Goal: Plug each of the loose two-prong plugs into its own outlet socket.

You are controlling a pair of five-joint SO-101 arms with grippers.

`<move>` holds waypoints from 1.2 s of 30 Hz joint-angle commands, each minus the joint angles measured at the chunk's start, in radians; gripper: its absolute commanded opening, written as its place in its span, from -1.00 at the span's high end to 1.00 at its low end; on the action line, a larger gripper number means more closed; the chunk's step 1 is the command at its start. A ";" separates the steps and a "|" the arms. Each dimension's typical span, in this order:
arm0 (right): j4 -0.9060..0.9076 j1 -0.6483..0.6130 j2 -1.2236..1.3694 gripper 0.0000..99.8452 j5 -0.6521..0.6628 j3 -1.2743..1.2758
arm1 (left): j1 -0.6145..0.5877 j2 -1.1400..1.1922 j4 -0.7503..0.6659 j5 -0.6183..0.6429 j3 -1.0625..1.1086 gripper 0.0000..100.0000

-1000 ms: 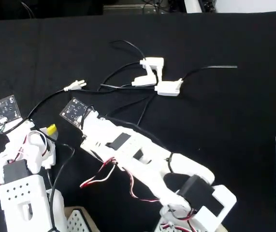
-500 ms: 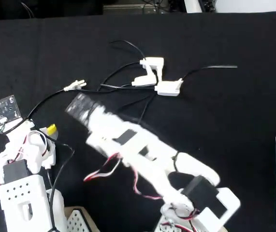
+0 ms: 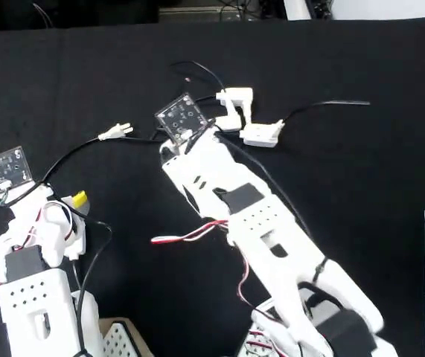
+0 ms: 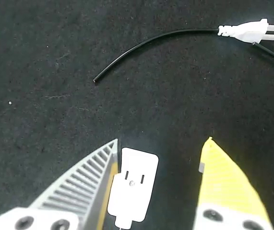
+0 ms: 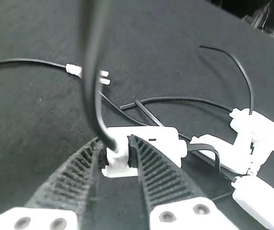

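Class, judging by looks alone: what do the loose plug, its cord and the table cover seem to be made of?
Loose plug: white moulded plastic, smooth; its prongs look pale, probably metal. Cord: black, glossy, curves freely, likely a rubber or vinyl sheath. Table cover: matte black, speckled, probably cloth or felt.

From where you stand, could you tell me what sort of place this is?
Probably a robotics lab bench: two white arms side by side, a black-draped table, and a loose plug and outlet socket on short cords laid out for practice.
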 commanded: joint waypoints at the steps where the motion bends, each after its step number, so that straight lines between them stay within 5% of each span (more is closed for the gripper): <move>1: -0.009 -0.052 -0.114 0.98 -0.011 0.005 | -0.015 -0.011 -0.020 0.008 -0.005 0.46; 23: 0.184 -0.143 -0.444 0.98 0.068 0.087 | -0.015 -0.011 -0.020 0.005 -0.007 0.46; 36: -0.236 0.140 -0.053 0.97 0.233 0.114 | -0.015 -0.011 -0.020 0.003 -0.007 0.46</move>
